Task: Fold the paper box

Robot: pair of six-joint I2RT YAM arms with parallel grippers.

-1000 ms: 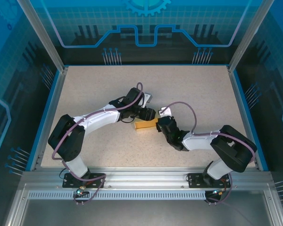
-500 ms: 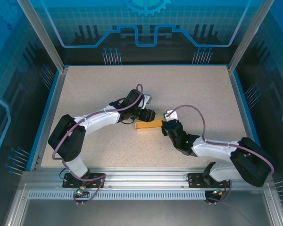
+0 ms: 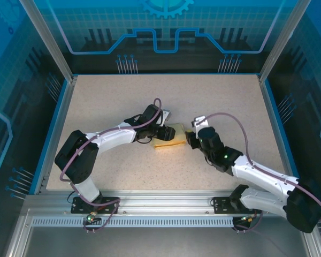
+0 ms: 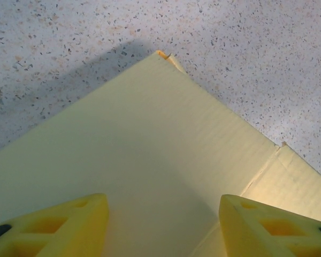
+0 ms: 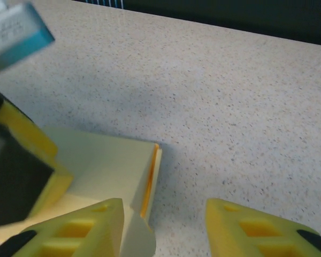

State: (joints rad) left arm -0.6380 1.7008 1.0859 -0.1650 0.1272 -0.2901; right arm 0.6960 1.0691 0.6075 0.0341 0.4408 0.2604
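The paper box (image 3: 170,137) is a pale yellow cardboard piece lying mid-table between my two grippers. My left gripper (image 3: 166,131) hovers over its left part, open, and in the left wrist view a broad flat panel (image 4: 150,139) spans the space between the two yellow fingertips (image 4: 59,225), with a creased flap (image 4: 289,176) at the right. My right gripper (image 3: 190,138) stands open at the box's right end. The right wrist view shows the box's raised edge (image 5: 150,179) just inside the left fingertip (image 5: 75,230), with bare table under the rest of the gap.
The speckled tabletop (image 3: 224,101) stretches free behind and to both sides of the box. A blue rim (image 3: 271,112) and glass walls bound the table. My left gripper's yellow and black finger (image 5: 21,160) sits at the left of the right wrist view.
My right arm has stretched out and its gripper has moved slightly away and right. The box has stayed in place and shows more of its pale top. The left gripper barely moved.
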